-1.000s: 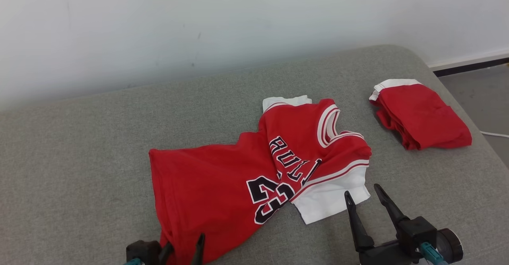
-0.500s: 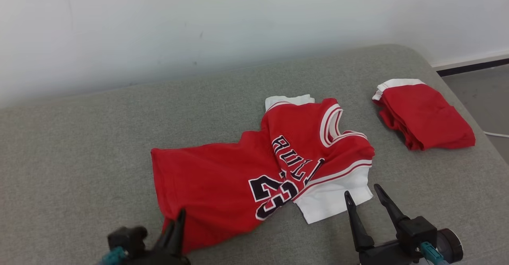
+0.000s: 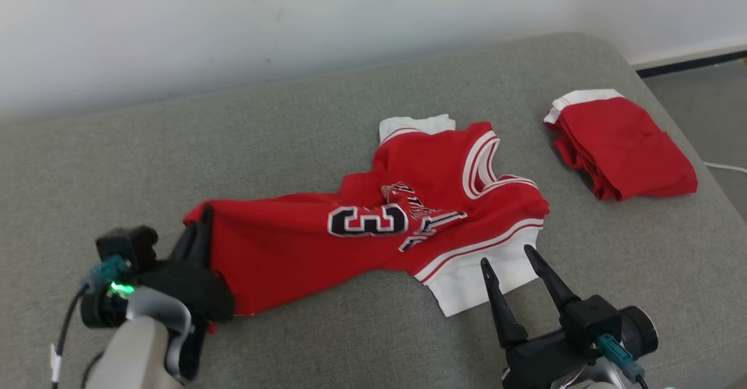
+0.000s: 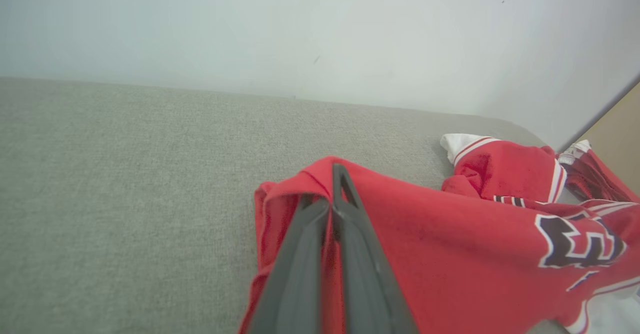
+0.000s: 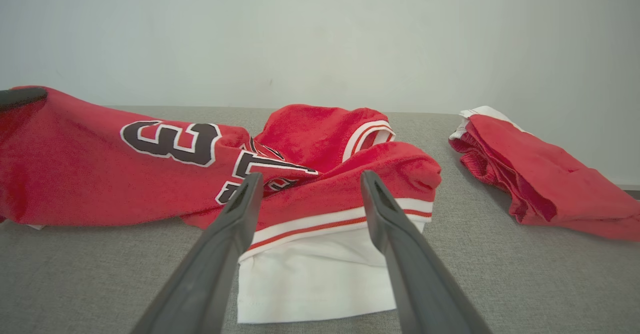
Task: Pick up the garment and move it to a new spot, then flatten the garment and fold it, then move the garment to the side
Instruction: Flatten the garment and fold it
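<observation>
The garment [image 3: 292, 243] is a red jersey with white sleeves and black numbers, lying crumpled across the middle of the grey cushion [image 3: 292, 121]. My left gripper [image 3: 204, 221] is shut on its red hem at the left end and holds that edge raised off the cushion; the left wrist view shows the cloth [image 4: 450, 244] pinched between the closed fingers of this gripper [image 4: 327, 189]. My right gripper [image 3: 506, 256] stands open just in front of the white sleeve [image 5: 315, 284]. In the right wrist view that gripper [image 5: 310, 176] has the sleeve's striped band lying between its fingers, with no contact visible.
A second red garment [image 3: 624, 144], folded with a white band, lies at the cushion's right end. A white wall runs behind. The cushion's rounded right edge drops to grey floor [image 3: 712, 109], where a white cable lies.
My left gripper shut on the jersey's hem, then lifted and drew it left, stretching the cloth and folding the numbers over. The head camera shifted. The right gripper stayed open.
</observation>
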{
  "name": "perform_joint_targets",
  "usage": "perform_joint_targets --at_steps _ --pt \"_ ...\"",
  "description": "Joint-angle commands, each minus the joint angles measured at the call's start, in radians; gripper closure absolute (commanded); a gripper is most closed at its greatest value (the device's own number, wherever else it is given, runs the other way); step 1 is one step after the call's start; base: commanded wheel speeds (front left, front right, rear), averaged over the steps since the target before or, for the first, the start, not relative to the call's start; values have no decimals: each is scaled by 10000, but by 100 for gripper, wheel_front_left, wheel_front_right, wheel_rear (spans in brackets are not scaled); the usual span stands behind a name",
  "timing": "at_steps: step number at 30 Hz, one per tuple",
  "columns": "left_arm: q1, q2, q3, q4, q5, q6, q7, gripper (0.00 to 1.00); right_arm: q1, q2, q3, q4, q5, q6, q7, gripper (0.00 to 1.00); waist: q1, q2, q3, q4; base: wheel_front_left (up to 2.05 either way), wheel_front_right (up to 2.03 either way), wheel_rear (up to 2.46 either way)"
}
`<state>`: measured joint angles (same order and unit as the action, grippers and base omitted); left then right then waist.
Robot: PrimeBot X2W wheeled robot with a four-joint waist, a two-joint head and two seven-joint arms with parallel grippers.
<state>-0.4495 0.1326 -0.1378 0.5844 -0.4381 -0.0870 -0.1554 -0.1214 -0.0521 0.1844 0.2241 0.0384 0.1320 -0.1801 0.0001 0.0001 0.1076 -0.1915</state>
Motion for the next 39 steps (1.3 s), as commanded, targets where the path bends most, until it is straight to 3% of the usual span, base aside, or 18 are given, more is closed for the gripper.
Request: perform_joint_targets --at_steps 1,9,18,19,20,21,22,32,39 --pt "-444 218 28 252 151 64 -164 100 -153 -8 68 -2 34 -30 -52 0 -1 -1 444 -356 0 0 0" --pt "-1802 1040 -181 1505 758 10 -627 100 -694 -10 300 41 47 -30 -170 0 -1 -1 1290 -657 0 0 0" --pt "-2697 1510 -162 2330 1238 435 -1026 100 -1017 -4 476 201 -11 -30 -228 0 -1 -1 1502 -533 0 0 0" --pt "-2783 1519 -159 2393 1255 526 -1035 76 -1033 -2 499 221 5 -30 -230 0 -1 -1 1484 -510 0 0 0" --pt "-2783 1519 -159 2393 1255 526 -1035 76 -1033 -2 499 221 5 -30 -230 0 -1 -1 1484 -510 0 0 0" --pt "-2850 1507 -140 2454 1274 586 -1061 56 -1034 -3 513 249 13 -30 -232 0 -1 -1 1460 -487 0 0 0" --pt "-2884 1470 -127 2521 1275 593 -1074 0 -1037 -5 523 284 24 -30 -232 0 -1 -1 1430 -462 0 0 0" --pt "-1706 1204 226 1813 1319 559 -1091 0 -724 -22 236 500 65 -31 -236 0 -1 -1 632 37 0 0 0" --pt "560 651 939 -725 1566 642 -1093 0 -230 -86 -356 510 57 -31 -199 0 -1 -1 -201 518 0 0 0"
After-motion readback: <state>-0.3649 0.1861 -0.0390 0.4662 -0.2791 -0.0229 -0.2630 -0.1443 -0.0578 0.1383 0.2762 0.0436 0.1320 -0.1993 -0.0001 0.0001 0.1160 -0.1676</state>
